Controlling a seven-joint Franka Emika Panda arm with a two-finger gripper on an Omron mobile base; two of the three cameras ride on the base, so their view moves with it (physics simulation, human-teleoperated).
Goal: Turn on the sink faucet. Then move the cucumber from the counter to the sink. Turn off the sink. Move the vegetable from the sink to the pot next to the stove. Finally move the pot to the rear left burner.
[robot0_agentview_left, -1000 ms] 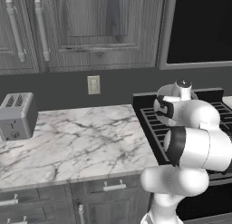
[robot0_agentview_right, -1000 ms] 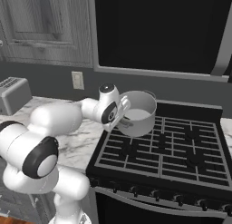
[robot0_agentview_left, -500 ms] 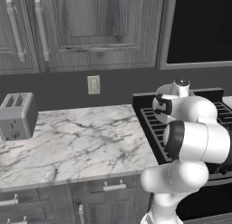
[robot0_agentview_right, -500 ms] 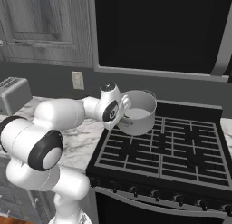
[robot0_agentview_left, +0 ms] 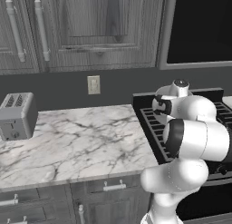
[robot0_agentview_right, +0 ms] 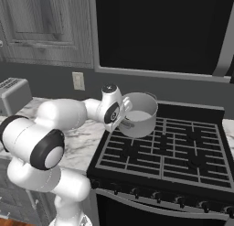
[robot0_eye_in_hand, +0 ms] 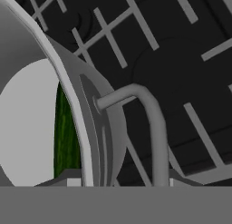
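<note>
In the right base view the pot (robot0_agentview_right: 139, 114), a grey steel pan, is over the rear left part of the stove (robot0_agentview_right: 173, 152), at about ten o'clock on the black grates, with the white arm reaching in from nine o'clock and the gripper (robot0_agentview_right: 122, 121) at the pot's near-left wall. The rest of the grates, from twelve round to six o'clock, lie open, and the stove's back rail sits just behind the pot at twelve o'clock. The hand view shows the pot's thin rim (robot0_eye_in_hand: 68, 94) running up from six to eleven o'clock, with its looped side handle (robot0_eye_in_hand: 152, 128) curving out toward three o'clock above the dark grate bars. Whether the pot rests on the grate or hangs just above it cannot be told. The jaws appear clamped on the pot's rim at the bottom of the hand view, one side in and one out, though the fingertips are mostly cut off. Inside the pot, against the wall at seven o'clock, lies the dark green cucumber (robot0_eye_in_hand: 65, 137) on the pale floor. In the left base view the white marble counter (robot0_agentview_left: 81, 141) stretches toward nine o'clock, with a toaster (robot0_agentview_left: 17, 115) at its far left and grey cabinets (robot0_agentview_left: 90, 28) above.
</note>
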